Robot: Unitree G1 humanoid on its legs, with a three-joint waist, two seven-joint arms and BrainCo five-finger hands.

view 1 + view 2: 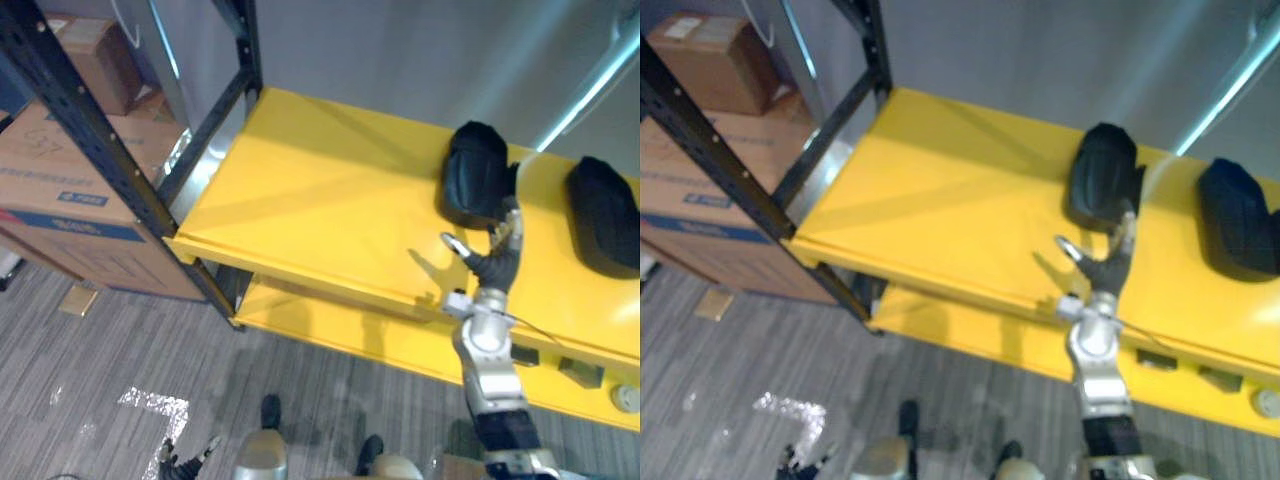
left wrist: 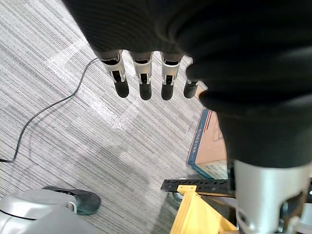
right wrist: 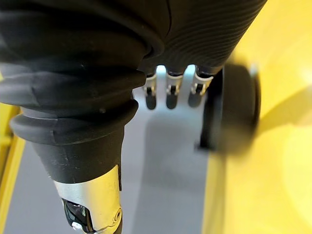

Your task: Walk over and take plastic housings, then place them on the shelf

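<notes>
Behind the black upright [image 1: 90,140] of the rack at the far left, cardboard boxes [image 1: 70,200] sit out of our way and play no part in the job. Low on that side our left hand [image 2: 145,80] hangs over the grey carpet [image 1: 120,340], fingers straight and relaxed, holding nothing; we judge it idle because the work is on the other side. Moving right, the yellow shelf [image 1: 320,200] runs across the view at an angle, its left half bare, with a lower yellow shelf [image 1: 330,330] beneath it. Further right the first plastic housing [image 1: 475,175], a black rounded shell, lies on the shelf top toward the back, well in from the front lip, which is why it looks settled to us and unlikely to slide off. Just in front of it our right hand [image 1: 495,255] is raised over the shelf's front edge, fingers spread and straight with the thumb out to the side, gripping nothing. Its fingertips reach the housing's near edge, though we cannot tell whether they touch it. That pose would suit either letting go or nudging the shell deeper. At the far right a second plastic housing [image 1: 605,215] lies on the same shelf, apart from the first, so both pieces we see rest on the shelf rather than in a hand.
</notes>
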